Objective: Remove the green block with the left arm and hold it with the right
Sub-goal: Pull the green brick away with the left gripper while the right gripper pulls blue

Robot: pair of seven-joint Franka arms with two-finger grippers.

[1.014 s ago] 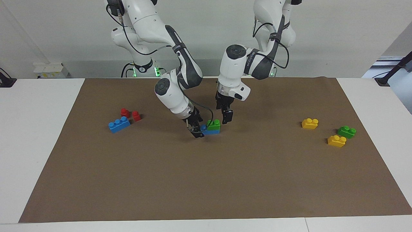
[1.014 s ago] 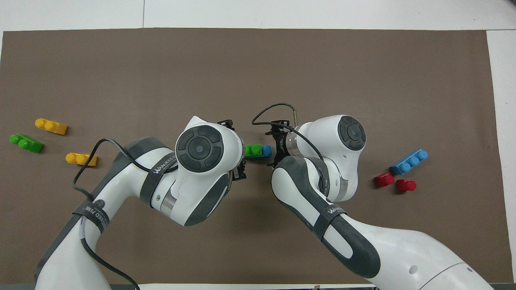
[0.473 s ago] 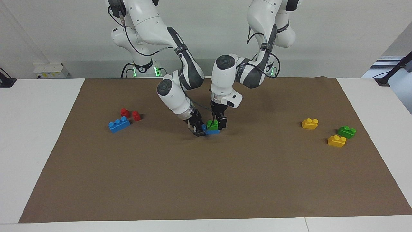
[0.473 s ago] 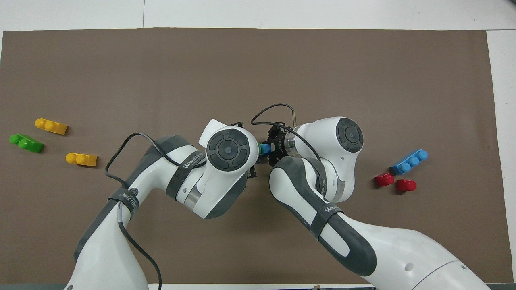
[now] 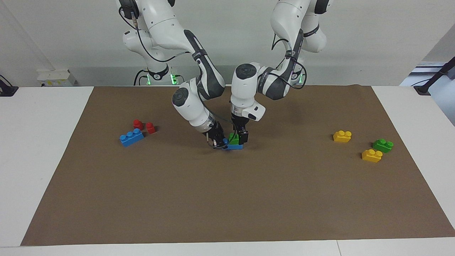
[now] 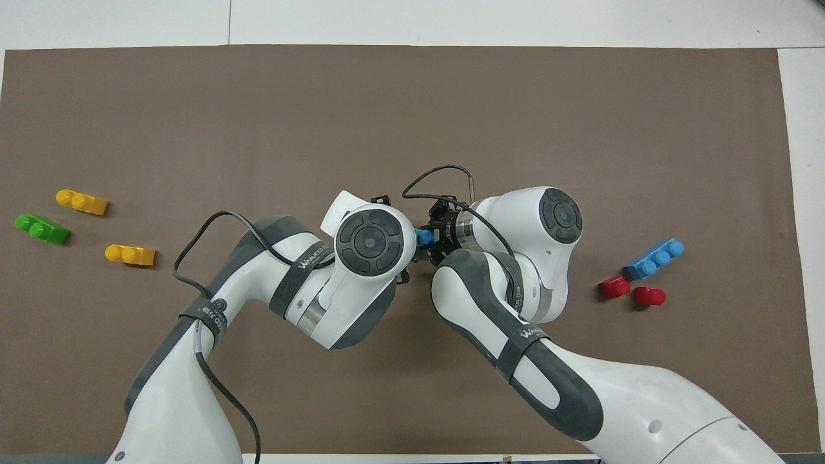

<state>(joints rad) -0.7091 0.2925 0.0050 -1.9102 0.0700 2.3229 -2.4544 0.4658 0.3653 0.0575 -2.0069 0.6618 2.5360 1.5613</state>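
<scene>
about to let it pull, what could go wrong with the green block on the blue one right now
1. The left gripper is down around the green block, and the right gripper holds only the end of the blue brick under it. If that hold slips, both bricks may lift together.
2. The two grippers sit very close at the stack, so a tilted pull could knock them together.

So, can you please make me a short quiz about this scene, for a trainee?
1. True or false: the green block sits on a blue brick.
2. The right hand is at that blue brick's end. Which block is the left hand at? A red, B green, C yellow.
3. How many yellow bricks lie toward the left arm's end of the table?
Key: 1 true; 2 B; 3 two.
</scene>
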